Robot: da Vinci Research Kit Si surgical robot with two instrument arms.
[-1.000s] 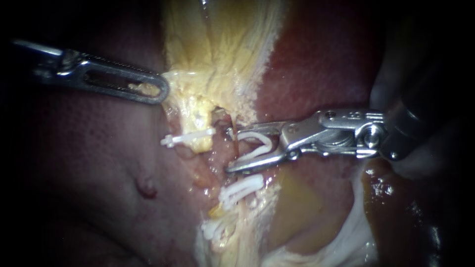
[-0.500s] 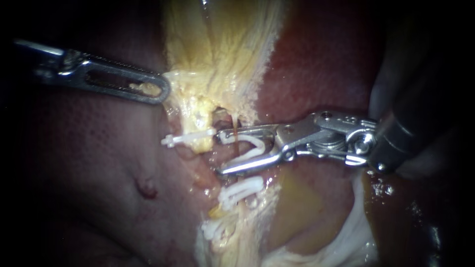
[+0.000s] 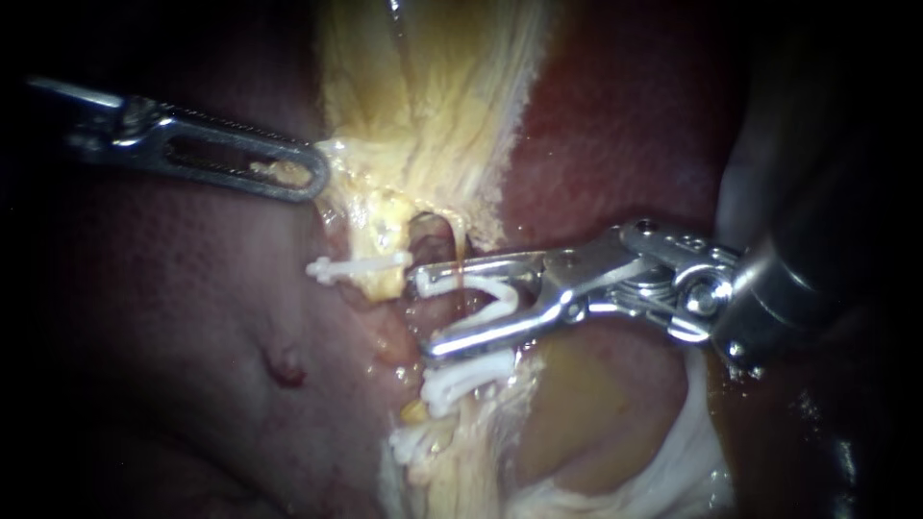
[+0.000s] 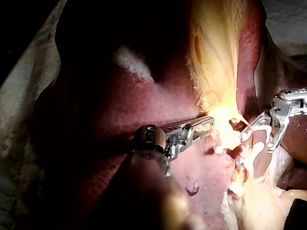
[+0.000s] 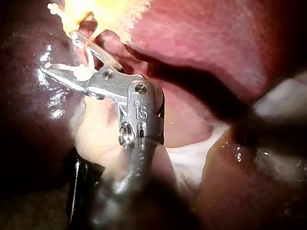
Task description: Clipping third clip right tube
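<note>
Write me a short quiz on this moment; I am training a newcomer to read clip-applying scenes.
1. True or false: the white clip carried in the right instrument's pincer is already squeezed flat.
2. What does the left instrument's pincer grip? A) a clip B) yellow tissue C) nothing
3. Fill in: the yellow tissue lies against the dark red ____.
Key: 1 false, the clip's two legs stand apart. 2 B. 3 liver.
</note>
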